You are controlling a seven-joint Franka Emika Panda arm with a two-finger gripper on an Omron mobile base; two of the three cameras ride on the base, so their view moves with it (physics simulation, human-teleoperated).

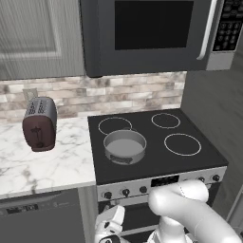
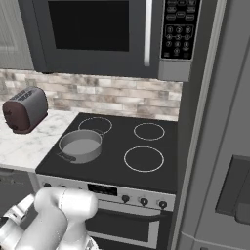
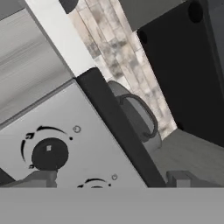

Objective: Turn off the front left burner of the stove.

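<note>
Approaching the silver front panel (image 1: 161, 182) of the stove (image 1: 152, 137), the arm works low so the hand faces the knobs head-on. In the hand view a dark knob (image 3: 49, 153) sits just above the left fingertip (image 3: 41, 178); the pincer (image 3: 111, 179) appears released, its tips standing well apart, though neither touches the knob. The front left burner (image 1: 124, 144) lies beneath a grey pan (image 2: 80, 145), which covers most of its ring. A toaster (image 1: 40, 123) stands on the marble countertop (image 1: 42, 161) to the left. Judged from these views, the next move calls for centring on the correct knob before closing.
</note>
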